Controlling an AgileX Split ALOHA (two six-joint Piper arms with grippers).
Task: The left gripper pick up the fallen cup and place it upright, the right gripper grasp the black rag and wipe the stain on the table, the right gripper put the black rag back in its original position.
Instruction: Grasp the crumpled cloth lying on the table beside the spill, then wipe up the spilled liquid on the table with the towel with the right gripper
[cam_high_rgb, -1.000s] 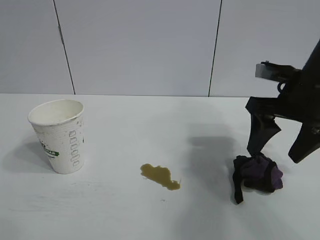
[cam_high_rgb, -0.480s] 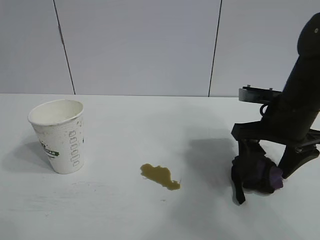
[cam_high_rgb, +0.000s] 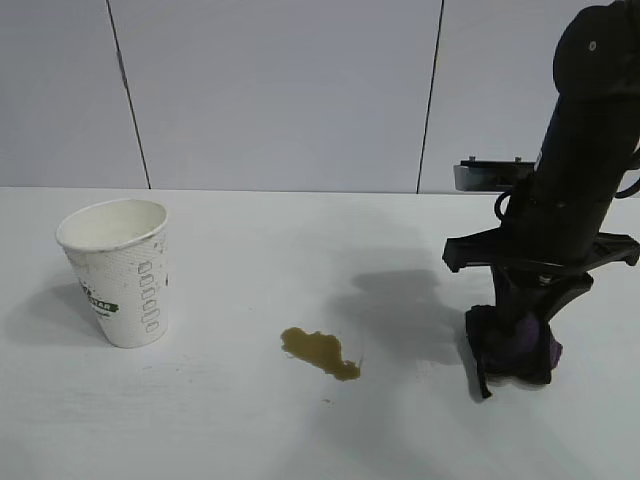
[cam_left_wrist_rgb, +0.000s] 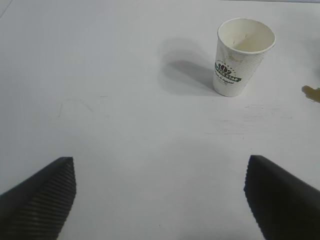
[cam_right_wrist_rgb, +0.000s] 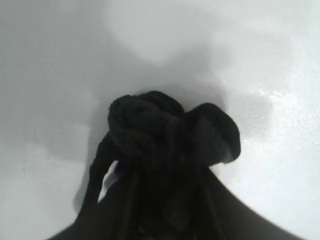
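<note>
The white cup (cam_high_rgb: 118, 275) stands upright on the table (cam_high_rgb: 300, 240) at the left; it also shows in the left wrist view (cam_left_wrist_rgb: 242, 57). The brown stain (cam_high_rgb: 320, 352) lies mid-table, and its edge shows in the left wrist view (cam_left_wrist_rgb: 312, 92). My right gripper (cam_high_rgb: 522, 322) points straight down at the right, its fingers closed onto the black rag (cam_high_rgb: 515, 348), which rests on the table. In the right wrist view the rag (cam_right_wrist_rgb: 165, 130) bunches between the fingers of the right gripper (cam_right_wrist_rgb: 165, 200). My left gripper (cam_left_wrist_rgb: 160, 165) is open and empty, well away from the cup, and out of the exterior view.
A grey panelled wall (cam_high_rgb: 280, 90) rises behind the table's far edge. Bare tabletop lies between the cup and the stain, and between the stain and the rag. The rag's black strip (cam_high_rgb: 478, 375) trails toward the front.
My right gripper has come down over the rag and turned upright, and its fingers have gone from spread to closed on the rag. The cup and stain have not moved.
</note>
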